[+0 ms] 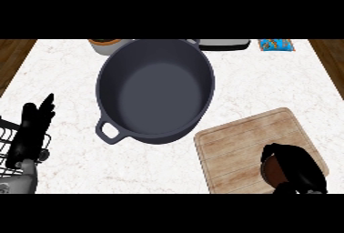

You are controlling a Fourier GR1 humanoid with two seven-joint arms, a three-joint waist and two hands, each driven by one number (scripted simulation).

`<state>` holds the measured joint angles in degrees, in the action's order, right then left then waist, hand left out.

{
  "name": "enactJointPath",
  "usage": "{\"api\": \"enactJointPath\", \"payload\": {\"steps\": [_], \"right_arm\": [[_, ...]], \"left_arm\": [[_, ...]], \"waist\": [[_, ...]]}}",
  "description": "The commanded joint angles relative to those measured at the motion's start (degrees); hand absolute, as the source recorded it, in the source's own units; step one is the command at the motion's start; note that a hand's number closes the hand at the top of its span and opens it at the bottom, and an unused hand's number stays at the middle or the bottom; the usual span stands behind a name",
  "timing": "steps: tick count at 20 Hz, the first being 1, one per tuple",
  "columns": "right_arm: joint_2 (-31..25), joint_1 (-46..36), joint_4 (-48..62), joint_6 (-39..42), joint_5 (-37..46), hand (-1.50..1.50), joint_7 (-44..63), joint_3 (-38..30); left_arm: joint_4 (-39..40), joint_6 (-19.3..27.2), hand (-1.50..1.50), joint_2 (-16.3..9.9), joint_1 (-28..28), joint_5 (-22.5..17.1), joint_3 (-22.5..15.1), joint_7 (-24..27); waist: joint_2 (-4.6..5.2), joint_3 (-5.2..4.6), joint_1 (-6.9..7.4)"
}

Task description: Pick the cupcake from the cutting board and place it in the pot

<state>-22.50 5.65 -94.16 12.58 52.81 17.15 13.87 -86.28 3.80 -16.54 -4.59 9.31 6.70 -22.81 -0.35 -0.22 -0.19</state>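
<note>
A dark grey pot (156,88) stands on the white marbled counter (269,86), a little toward the far edge and left of the middle. It is oval in this view, with nothing inside, and one loop handle points toward the near left.

A wooden board (232,145) lies at the counter's near right corner, turned slightly, its far left corner just beside the pot's wall but apart from it.

The right hand (299,168) sits over the board's near right part, its black fingers curled round the cupcake (270,169). Only a brown-red sliver of the cupcake shows at the hand's left side; the rest is hidden. Whether it rests on the board or is lifted off it cannot be told.

The left hand (35,120) shows at the counter's left edge, fingers straight and pointing up, holding nothing. A black wire rack (8,150) lies beside it at the near left corner.

Along the far edge stand three things, each partly cut off: an orange-rimmed cup (104,44) just behind the pot's left side, a grey box (225,44) behind its right side, and a blue patterned packet (277,45) further right.
</note>
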Motion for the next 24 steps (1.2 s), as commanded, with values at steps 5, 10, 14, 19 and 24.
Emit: {"api": "enactJointPath", "payload": {"steps": [5,10,14,19,24], "right_arm": [[-2.0,-0.4,-2.8,-2.9,3.2,1.5,-4.2,-3.3],[1.3,4.5,-12.3,-5.4,10.9,1.5,5.3,-0.6],[8.1,7.9,-19.4,-1.4,17.3,1.5,22.8,1.7],[12.1,8.7,-30.3,1.2,28.5,1.5,33.5,9.2],[12.2,3.9,-41.3,-2.3,34.6,1.5,32.4,14.5]], "left_arm": [[3.7,-2.0,0.0,-2.3,-3.3,-0.4,3.4,-0.5],[3.3,1.2,0.0,1.3,-0.8,2.6,0.6,0.8],[1.6,-0.9,0.0,-1.0,1.1,0.7,2.5,1.0],[3.6,0.8,0.0,1.0,0.7,2.4,1.1,3.1],[1.0,-0.1,0.0,0.2,-0.3,1.7,1.2,-1.2]], "waist": [[0.35,0.22,0.03],[0.27,0.2,-0.26],[0.06,0.11,-0.38],[0.18,0.14,-0.26],[-0.06,0.16,0.03]]}}
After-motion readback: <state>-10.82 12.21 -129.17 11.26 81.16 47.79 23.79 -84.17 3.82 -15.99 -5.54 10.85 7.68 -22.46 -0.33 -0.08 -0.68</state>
